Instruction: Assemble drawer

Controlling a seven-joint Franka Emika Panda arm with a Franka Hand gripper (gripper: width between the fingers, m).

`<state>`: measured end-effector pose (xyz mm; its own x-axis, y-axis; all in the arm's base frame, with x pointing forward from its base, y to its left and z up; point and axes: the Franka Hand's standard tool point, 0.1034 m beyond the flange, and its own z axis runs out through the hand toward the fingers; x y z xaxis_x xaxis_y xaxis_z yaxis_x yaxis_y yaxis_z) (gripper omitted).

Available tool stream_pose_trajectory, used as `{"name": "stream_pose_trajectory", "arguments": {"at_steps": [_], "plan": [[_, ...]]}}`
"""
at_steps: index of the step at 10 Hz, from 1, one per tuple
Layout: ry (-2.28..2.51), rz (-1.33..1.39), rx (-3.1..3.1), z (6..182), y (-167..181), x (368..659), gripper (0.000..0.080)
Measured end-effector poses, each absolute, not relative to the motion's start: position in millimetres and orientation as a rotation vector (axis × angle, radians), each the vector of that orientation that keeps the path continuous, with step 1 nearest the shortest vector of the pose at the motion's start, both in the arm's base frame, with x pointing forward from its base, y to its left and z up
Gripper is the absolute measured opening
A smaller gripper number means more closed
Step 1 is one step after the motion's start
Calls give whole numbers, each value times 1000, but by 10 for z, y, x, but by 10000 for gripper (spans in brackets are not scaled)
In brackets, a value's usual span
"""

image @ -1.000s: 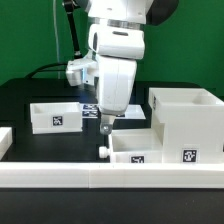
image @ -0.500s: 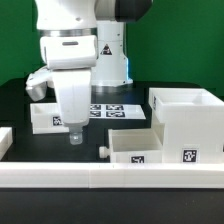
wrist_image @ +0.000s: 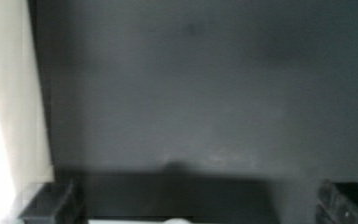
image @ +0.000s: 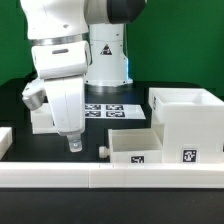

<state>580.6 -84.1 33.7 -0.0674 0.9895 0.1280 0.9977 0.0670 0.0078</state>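
Note:
The large white hollow housing stands at the exterior view's right, tagged on its front. One shallow tray sits to the left of it near the rail, with a small white knob at its left end. The second tray lies at the left, mostly hidden behind my arm. My gripper hangs just above the black table in front of that tray, left of the front tray. In the wrist view my gripper is open and empty, with dark fingers far apart over bare table.
The marker board lies flat behind the arm at centre. A long low white rail runs along the front edge. A short white piece sits at the far left. A pale strip edges the wrist view.
My arm has swung from above the front tray toward the exterior view's left, and the gripper has come down closer to the table in front of the left tray.

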Motion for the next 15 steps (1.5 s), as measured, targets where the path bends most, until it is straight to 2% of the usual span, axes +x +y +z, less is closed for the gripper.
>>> {"name": "stream_pose_trajectory", "arguments": {"at_steps": [3, 9, 15], "plan": [[-2243, -186, -2127, 248, -828, 5739, 649], [-2261, -263, -2152, 219, -517, 5893, 649], [-2257, -265, -2142, 214, -470, 5926, 649]]}}
